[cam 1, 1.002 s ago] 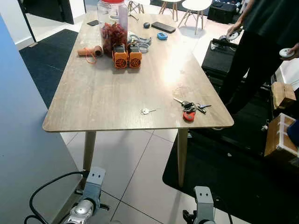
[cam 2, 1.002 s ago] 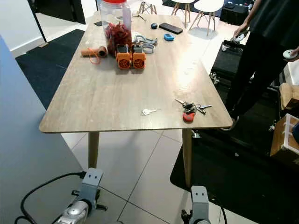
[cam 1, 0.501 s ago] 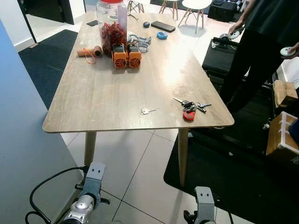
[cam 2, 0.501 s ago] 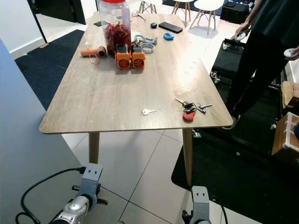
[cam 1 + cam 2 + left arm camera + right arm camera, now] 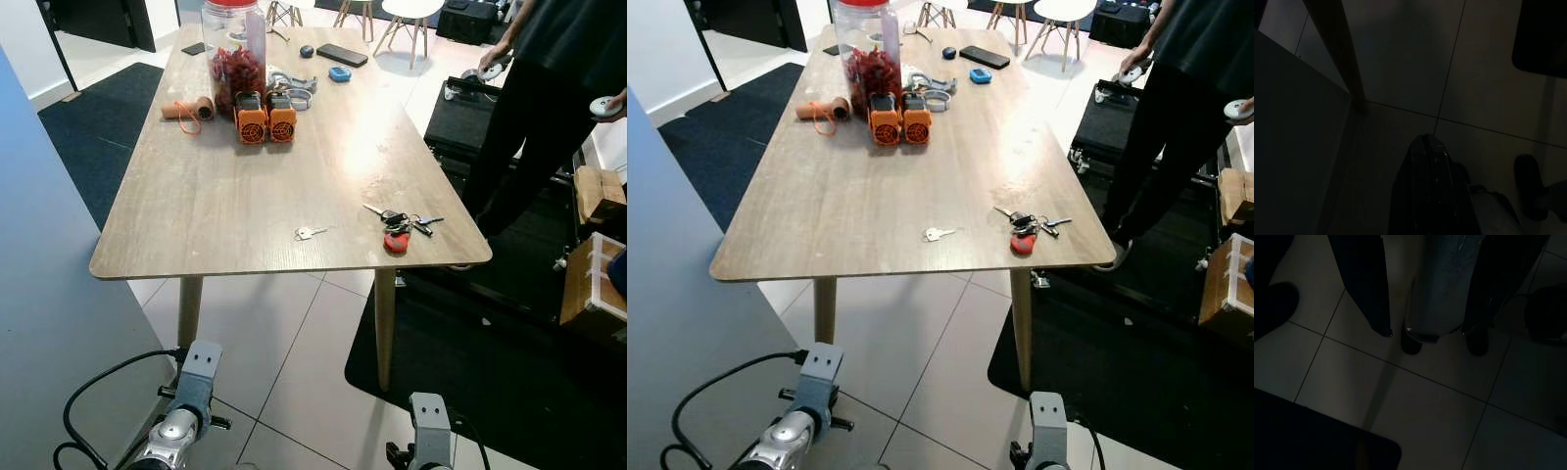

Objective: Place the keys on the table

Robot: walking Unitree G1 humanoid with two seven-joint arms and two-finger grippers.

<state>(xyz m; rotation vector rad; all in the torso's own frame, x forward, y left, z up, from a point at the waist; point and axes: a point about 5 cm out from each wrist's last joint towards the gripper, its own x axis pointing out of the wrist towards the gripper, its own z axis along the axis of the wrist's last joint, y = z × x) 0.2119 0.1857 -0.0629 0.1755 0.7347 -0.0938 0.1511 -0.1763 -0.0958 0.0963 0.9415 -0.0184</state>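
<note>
I saw the keys [image 5: 401, 227] lying on the table [image 5: 225, 196] near its right front corner, a lone key [image 5: 308, 233] just left. The right fingers [image 5: 1376, 293] hung spread above floor tiles; the left fingers [image 5: 1430, 161] looked pressed together.

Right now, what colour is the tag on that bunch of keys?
Red; the tag shows best in the right eye view.

Keys [image 5: 399, 224] lie near the table's [image 5: 216, 196] right front corner, right of a single key [image 5: 308, 233].
</note>
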